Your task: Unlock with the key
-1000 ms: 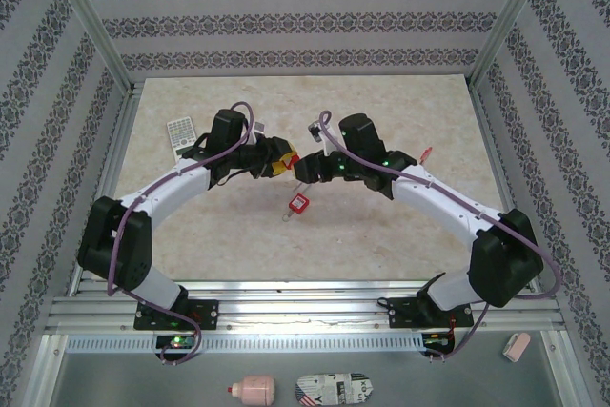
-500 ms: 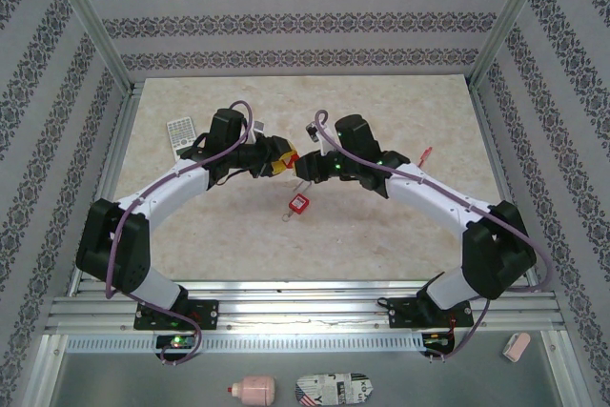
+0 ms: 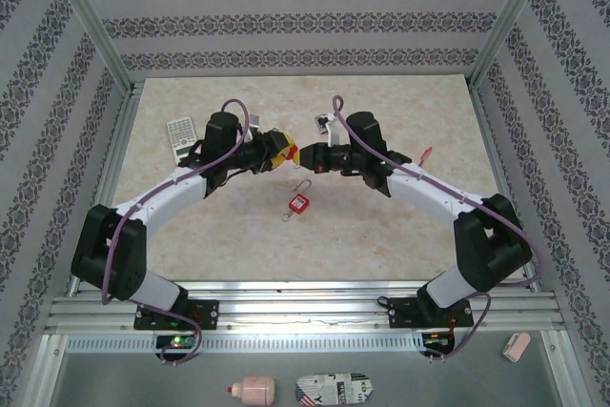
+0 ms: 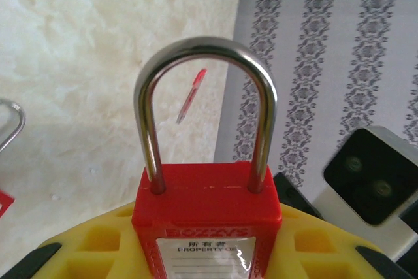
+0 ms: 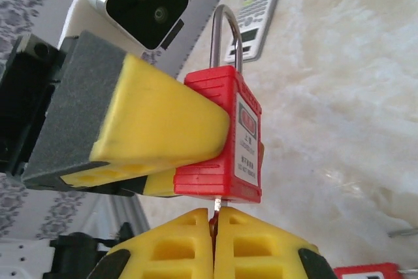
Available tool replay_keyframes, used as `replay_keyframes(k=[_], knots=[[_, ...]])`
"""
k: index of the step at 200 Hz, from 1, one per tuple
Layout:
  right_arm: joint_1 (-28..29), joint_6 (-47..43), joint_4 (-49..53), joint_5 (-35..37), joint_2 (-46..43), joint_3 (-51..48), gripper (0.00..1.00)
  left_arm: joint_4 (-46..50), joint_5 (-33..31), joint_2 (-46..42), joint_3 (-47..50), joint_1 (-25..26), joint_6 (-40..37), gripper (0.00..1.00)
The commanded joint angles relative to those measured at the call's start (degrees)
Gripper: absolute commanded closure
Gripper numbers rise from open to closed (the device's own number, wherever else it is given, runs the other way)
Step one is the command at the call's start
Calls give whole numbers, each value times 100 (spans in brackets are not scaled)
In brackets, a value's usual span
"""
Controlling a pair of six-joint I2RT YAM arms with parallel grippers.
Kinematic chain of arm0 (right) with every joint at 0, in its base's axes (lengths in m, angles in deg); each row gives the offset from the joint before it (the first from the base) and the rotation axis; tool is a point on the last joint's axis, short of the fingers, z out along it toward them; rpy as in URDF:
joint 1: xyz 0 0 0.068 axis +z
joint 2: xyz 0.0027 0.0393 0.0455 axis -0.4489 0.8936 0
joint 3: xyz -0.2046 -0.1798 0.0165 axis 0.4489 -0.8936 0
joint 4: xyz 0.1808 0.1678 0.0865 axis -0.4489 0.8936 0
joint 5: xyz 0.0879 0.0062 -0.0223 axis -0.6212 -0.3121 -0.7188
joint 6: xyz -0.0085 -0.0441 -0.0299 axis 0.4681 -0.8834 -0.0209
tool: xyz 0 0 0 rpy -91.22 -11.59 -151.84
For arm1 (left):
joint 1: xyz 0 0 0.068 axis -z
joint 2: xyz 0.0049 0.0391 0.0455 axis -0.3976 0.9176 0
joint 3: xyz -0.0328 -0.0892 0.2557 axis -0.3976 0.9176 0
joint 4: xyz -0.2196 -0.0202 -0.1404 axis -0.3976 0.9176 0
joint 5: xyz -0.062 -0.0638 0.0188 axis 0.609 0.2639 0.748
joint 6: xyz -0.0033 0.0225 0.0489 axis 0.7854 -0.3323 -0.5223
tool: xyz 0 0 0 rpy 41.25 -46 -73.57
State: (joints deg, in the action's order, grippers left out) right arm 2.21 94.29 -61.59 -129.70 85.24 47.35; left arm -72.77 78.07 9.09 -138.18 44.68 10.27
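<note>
The right hand point(image 3: 310, 154) has just closed. A second ago its two yellow fingers stood half open; now they are pressed tight together. Between them, seen from the right wrist, a thin bit of metal goes up into the bottom of the red padlock point(image 5: 225, 135). I think that is the key point(image 5: 216, 208), so the right hand now holds it.

The left hand point(image 3: 276, 152) is partly closed around the padlock's body and has not let go or squeezed more. The padlock's silver loop point(image 4: 202, 50) has both ends in the red body, so it looks locked.

Both arms have also moved a little toward 12 o'clock over the bench point(image 3: 381, 226). The padlock hangs in the air between the two hands. It is at 12 o'clock from a spare padlock point(image 3: 299, 202) lying flat on the bench. A calculator point(image 3: 179, 132) lies at 9 o'clock from the hands.

With the key held tight, I think the next step is to turn it.
</note>
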Motion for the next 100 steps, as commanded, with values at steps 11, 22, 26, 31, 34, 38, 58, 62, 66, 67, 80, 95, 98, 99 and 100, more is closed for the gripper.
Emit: replay_keyframes(k=[11,22,26,31,34,38,58,62,66,67,80,95,98,99,100], knots=[[-328,1869,-2754,-741,411,-38,100,-1662,565,-338,641,142,-15,100],[-348,2227,-3117,-827,536,26,100,-1914,546,-343,842,142,32,100],[-353,2317,-3128,-859,565,62,100,-2059,539,-343,903,143,39,100],[-340,2397,-3266,-883,590,104,100,-2280,562,-341,974,150,79,100],[-340,2439,-3296,-884,604,116,100,-2412,565,-338,1021,151,104,100],[-344,2509,-3342,-880,610,134,100,-2580,573,-338,1072,151,134,100],[-383,3055,-3847,-911,747,179,100,-3096,608,-421,1244,153,49,100],[-392,3178,-3956,-905,783,190,100,-3153,624,-441,1268,160,11,100],[-399,3305,-4054,-894,821,189,100,-3252,629,-455,1300,168,-19,100],[-400,3336,-4084,-894,830,195,100,-3307,632,-465,1306,168,-23,100],[-408,3715,-4472,-878,954,231,100,-3919,643,-507,1511,177,-9,100],[-411,4154,-4932,-888,1118,314,100,-4179,672,-503,1629,177,-104,100],[-412,4203,-4960,-900,1140,340,100,-4259,689,-492,1649,177,-99,100],[-415,4215,-4967,-901,1152,349,100,-4298,693,-479,1656,177,-94,100],[-413,4226,-4967,-897,1154,354,100,-4336,704,-477,1668,177,-87,100]])
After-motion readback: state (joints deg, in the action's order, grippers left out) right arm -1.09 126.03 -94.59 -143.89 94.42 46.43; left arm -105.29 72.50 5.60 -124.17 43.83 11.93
